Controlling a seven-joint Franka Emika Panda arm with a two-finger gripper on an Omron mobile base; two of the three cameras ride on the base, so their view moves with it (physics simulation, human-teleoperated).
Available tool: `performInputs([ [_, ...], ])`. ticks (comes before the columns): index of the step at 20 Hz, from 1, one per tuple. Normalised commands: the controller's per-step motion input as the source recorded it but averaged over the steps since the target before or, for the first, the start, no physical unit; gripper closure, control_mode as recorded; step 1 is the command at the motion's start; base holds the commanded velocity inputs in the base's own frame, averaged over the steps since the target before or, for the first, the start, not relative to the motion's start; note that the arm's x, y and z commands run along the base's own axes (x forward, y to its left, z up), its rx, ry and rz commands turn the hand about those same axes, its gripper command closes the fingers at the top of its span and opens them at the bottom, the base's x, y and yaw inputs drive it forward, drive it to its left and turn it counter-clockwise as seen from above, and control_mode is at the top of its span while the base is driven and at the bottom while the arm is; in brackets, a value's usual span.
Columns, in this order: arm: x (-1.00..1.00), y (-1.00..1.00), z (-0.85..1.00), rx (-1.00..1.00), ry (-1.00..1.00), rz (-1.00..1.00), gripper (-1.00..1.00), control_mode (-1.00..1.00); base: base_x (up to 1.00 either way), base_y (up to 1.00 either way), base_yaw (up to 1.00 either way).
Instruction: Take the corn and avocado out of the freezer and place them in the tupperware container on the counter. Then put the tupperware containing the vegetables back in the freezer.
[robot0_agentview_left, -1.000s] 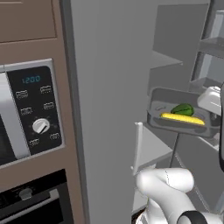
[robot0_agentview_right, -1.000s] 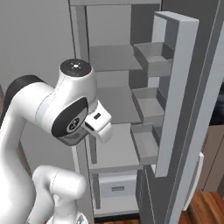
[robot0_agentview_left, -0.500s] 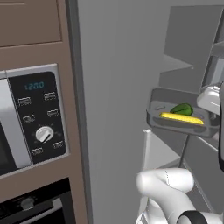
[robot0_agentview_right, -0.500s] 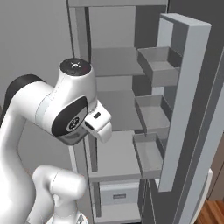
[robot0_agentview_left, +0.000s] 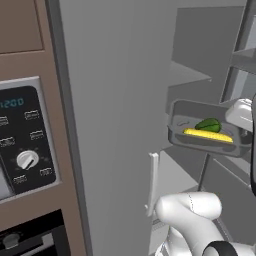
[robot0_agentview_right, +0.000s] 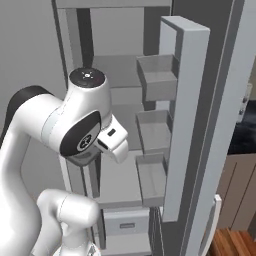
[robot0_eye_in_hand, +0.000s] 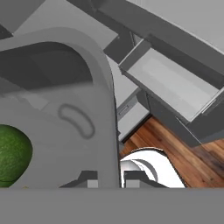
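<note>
Left base view: my claw clenched on the tupperware (robot0_agentview_left: 207, 137) rim, corn (robot0_agentview_left: 207, 135) and avocado (robot0_agentview_left: 208, 124) inside; tilting or clipping a freezer (robot0_agentview_right: 185, 130) shelf could spill them.

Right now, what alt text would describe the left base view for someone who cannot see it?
A grey tupperware container holding a yellow corn and a green avocado is held up in front of the open freezer. A microwave sits at left.
</note>
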Motion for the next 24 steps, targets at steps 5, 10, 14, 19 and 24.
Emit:
performInputs([
  [5,0.0,0.0,0.0,0.0,0.0,0.0,1.0,1.0,0.27,-0.24,0.02],
  [10,0.0,0.0,0.0,0.0,0.0,0.0,1.0,1.0,0.32,-0.3,0.01],
  [14,0.0,0.0,0.0,0.0,0.0,0.0,1.0,1.0,0.31,-0.19,0.03],
  [19,0.0,0.0,0.0,0.0,0.0,0.0,1.0,1.0,0.39,-0.29,0.03],
  [24,0.0,0.0,0.0,0.0,-0.01,0.0,1.0,-1.0,0.13,-0.1,0.02],
])
